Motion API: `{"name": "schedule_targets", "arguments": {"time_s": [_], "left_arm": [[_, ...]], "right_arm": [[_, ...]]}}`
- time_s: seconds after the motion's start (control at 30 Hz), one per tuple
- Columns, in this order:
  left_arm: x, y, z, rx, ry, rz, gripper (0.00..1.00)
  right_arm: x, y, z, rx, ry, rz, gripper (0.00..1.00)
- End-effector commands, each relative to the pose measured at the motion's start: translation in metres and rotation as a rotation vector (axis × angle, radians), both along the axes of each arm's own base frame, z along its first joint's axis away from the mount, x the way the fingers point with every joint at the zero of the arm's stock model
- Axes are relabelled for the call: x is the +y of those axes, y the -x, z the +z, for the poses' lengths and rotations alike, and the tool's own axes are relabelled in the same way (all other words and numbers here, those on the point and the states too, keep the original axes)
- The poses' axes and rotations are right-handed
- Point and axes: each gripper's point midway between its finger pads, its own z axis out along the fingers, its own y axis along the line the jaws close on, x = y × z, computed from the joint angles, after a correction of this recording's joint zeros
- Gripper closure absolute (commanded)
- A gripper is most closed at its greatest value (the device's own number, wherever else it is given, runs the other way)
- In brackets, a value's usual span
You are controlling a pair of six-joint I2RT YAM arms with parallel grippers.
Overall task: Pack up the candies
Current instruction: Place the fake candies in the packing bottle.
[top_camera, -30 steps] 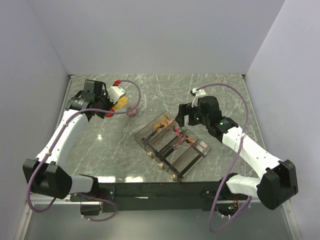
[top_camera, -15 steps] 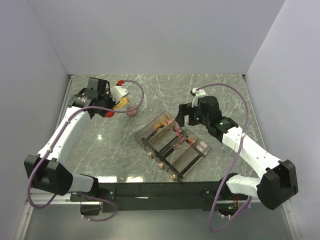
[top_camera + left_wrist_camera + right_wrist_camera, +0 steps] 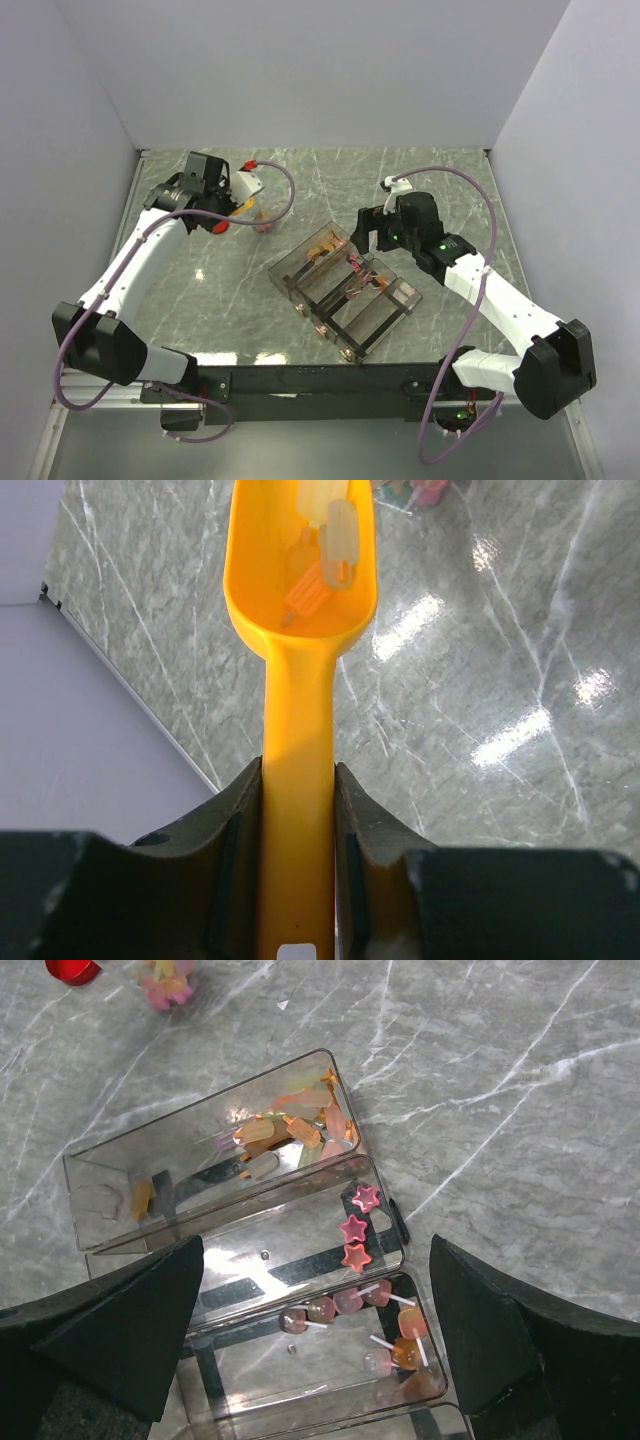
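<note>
My left gripper (image 3: 298, 775) is shut on the handle of a yellow scoop (image 3: 300, 670), which is held level above the table. A few orange and pale yellow candies (image 3: 322, 565) lie in its bowl. More pink and yellow candies (image 3: 264, 224) sit in a small clear jar on the marble, beside the scoop's tip. The clear compartment box (image 3: 283, 275) stands mid-table. It holds orange candies (image 3: 290, 1125) in the far bin, three pink stars (image 3: 355, 1227) in the second and lollipop-shaped ones (image 3: 385, 1325) in the third. My right gripper (image 3: 315, 1330) hangs open above the box.
A flat red lid (image 3: 219, 227) lies on the table left of the jar, under the left arm. Walls close in the table's left, back and right edges. The left arm's purple cable (image 3: 285, 195) loops over the jar.
The left arm has swung the scoop to the right and slightly farther back, nearer the jar. The right arm has not moved.
</note>
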Motion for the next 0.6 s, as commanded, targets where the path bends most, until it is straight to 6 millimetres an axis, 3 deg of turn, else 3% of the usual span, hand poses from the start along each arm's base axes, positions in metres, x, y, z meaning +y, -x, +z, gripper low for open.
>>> {"name": "schedule_targets", "arguments": {"time_s": [0.0, 0.57], "left_arm": [[-0.0009, -0.0084, 0.0211, -0.056, -0.026, -0.006, 0.99], [-0.0072, -0.0117, 0.0272, -0.067, -0.177, -0.021, 0.99]], "right_arm": [[0.0012, 0.0008, 0.0147, -0.050, -0.011, 0.009, 0.00], [0.0022, 0.0000, 0.0126, -0.045, -0.008, 0.013, 0.00]]}}
